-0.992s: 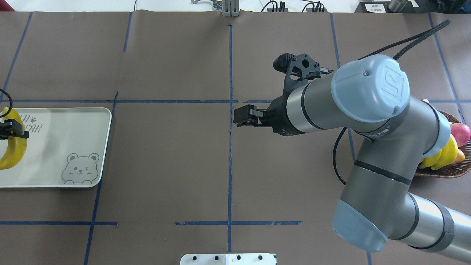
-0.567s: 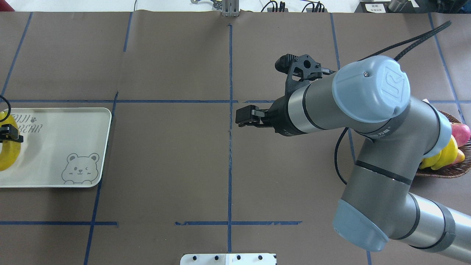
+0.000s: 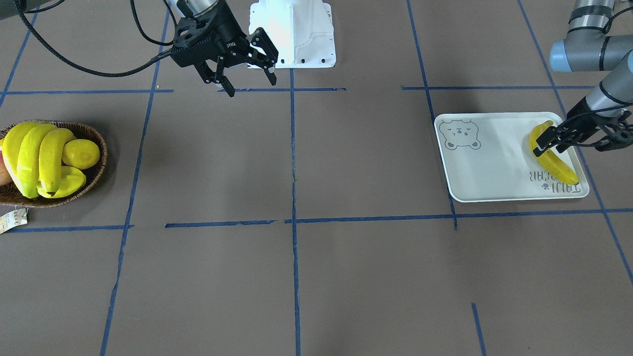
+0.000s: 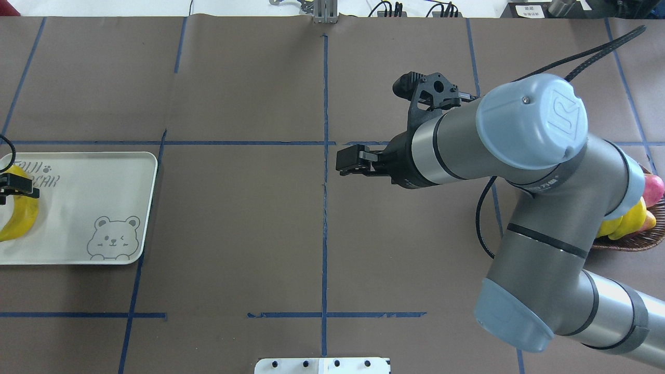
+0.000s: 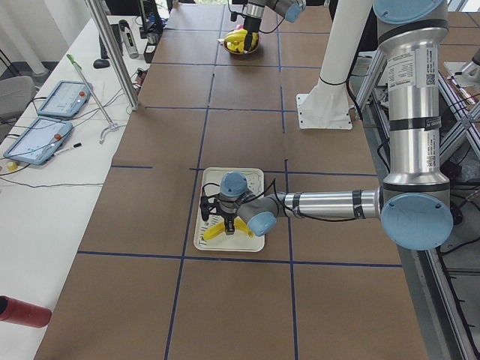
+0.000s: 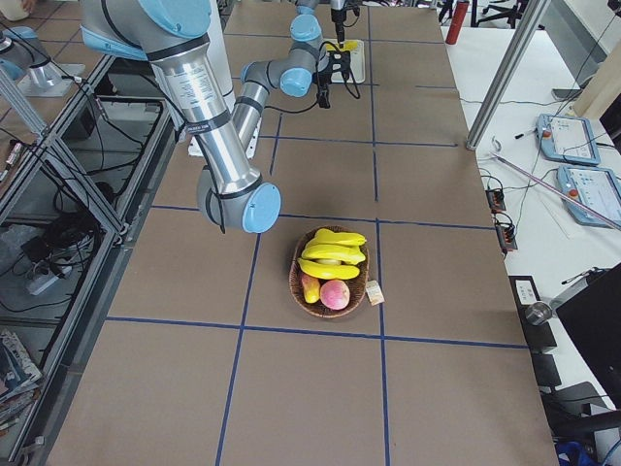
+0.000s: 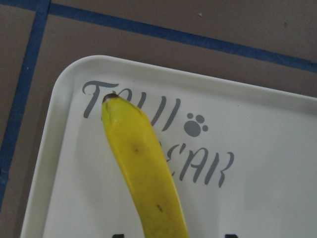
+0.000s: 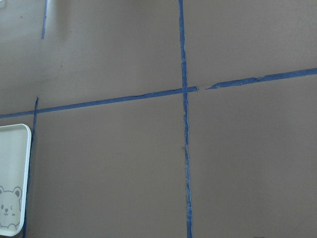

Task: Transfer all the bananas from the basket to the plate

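The left gripper (image 3: 544,143) releases a banana (image 3: 553,159) low over the plate (image 3: 489,163); released too high, the banana may roll off. The right gripper (image 3: 246,69) hangs with jaws apart, empty. Other bananas (image 3: 37,158) wait in the basket (image 3: 94,180). The table (image 3: 316,277) is brown paper with blue tape.

**What the views leave out**

Overhead, the right arm (image 4: 519,156) covers most of the basket (image 4: 631,244), and the picture's edge cuts the plate (image 4: 78,208). The left gripper (image 3: 546,141) straddles the banana (image 3: 556,163); contact is unclear.
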Motion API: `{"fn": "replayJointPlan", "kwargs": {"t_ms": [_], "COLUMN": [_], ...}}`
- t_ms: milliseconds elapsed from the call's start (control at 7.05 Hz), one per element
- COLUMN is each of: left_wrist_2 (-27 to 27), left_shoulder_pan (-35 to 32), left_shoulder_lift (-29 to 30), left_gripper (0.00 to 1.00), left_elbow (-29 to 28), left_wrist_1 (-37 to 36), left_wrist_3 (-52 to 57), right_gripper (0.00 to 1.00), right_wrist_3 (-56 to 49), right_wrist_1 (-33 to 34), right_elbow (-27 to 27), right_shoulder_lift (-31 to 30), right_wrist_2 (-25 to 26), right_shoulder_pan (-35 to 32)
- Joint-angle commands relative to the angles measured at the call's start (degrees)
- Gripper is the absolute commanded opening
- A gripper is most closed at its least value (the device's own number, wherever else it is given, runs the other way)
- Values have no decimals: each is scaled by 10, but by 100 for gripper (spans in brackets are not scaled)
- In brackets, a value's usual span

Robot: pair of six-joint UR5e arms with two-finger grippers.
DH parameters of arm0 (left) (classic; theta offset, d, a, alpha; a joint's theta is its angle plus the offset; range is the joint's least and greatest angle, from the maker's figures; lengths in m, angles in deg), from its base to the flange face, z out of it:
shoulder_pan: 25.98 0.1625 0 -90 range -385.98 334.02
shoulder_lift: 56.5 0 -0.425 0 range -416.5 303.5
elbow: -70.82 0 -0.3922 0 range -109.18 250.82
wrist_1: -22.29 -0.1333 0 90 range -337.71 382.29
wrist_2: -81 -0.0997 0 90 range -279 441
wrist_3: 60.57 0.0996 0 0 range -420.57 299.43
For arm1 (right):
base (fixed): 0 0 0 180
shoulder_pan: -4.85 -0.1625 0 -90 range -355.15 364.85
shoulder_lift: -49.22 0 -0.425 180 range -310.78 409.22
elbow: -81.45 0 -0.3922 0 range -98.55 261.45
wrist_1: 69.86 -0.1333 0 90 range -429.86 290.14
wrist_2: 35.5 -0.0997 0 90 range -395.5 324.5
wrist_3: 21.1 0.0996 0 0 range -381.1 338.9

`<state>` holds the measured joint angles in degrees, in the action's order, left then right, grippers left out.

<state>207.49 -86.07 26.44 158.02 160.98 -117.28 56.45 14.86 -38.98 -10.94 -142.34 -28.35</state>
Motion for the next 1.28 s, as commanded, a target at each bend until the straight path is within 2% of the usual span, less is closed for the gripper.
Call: {"fn": "replayJointPlan", "kwargs": {"t_ms": [0,142,425,709,851,1134], "left_wrist_2": [28,85,97,96,94,89], "left_shoulder_pan": [-43,-81,-95,-107,-112,-112], "left_shoulder_lift": [12,13,12,13,13,13], "left_gripper": [100,100,100,100,100,100], "left_elbow": [16,17,32,37,39,44], "left_wrist_1": [-7,-14,-15,-43,-44,-43], "left_wrist_3": [-1,0,36,85,85,85], "right_gripper": [100,100,100,100,100,100], "right_wrist_3": [-15,-54,-166,-275,-280,-307], "right_wrist_1": [6,9,8,2,3,4], "right_elbow": [-23,-26,-41,-69,-67,-33], "right_shoulder_lift": [-50,-75,-154,-254,-264,-269], "right_wrist_2": [-50,-78,-80,-119,-138,-128], "right_shoulder_pan": [-51,-83,-109,-169,-186,-189]}}
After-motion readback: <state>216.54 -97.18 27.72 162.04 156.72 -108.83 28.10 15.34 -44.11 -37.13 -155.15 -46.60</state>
